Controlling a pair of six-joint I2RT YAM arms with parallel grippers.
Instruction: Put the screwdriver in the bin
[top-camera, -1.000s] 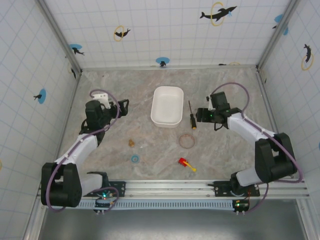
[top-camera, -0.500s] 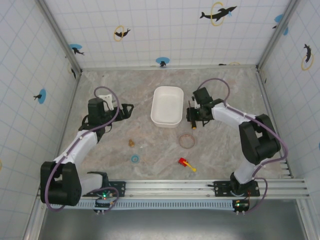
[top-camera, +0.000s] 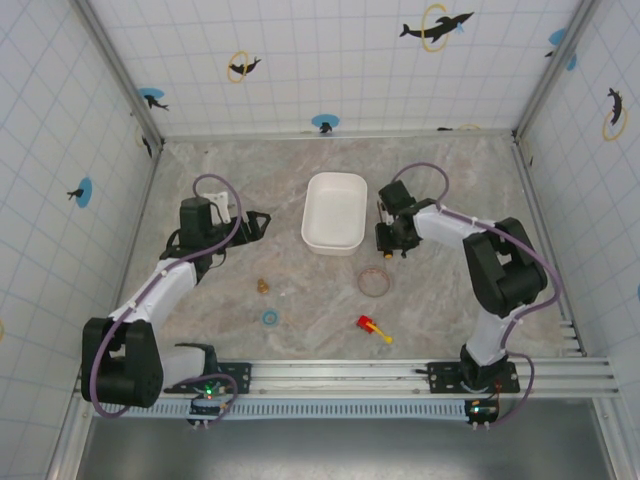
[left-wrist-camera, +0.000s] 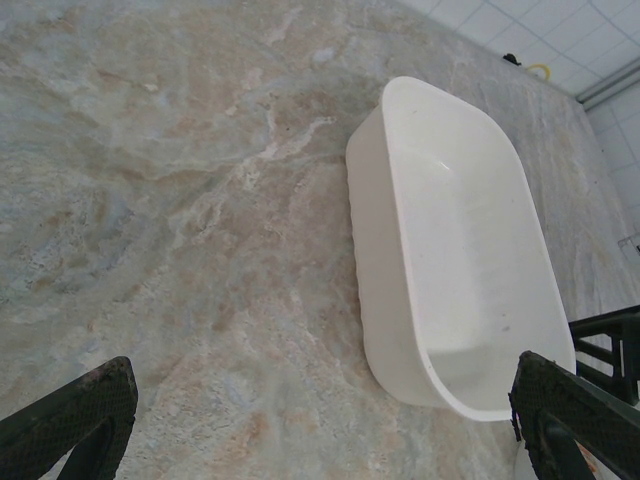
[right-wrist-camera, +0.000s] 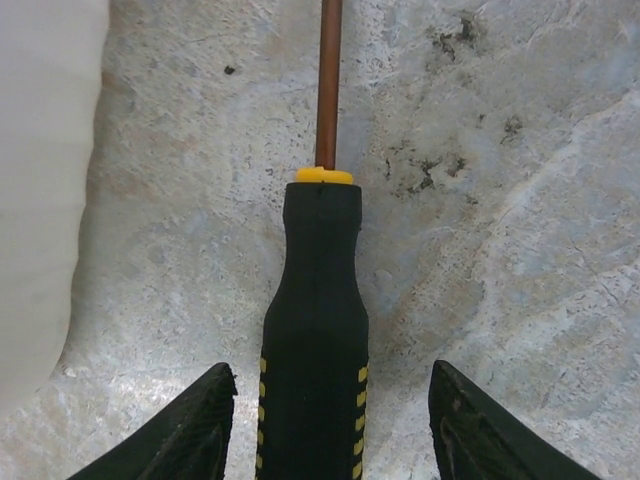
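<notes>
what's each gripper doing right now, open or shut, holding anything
Left gripper: open, holding nothing.
Right gripper: open, straddling the handle of the screwdriver, with a gap on both sides.

The screwdriver (right-wrist-camera: 313, 330) runs off top and bottom edges; the right claw (top-camera: 386, 233) mostly hides it overhead.
</notes>
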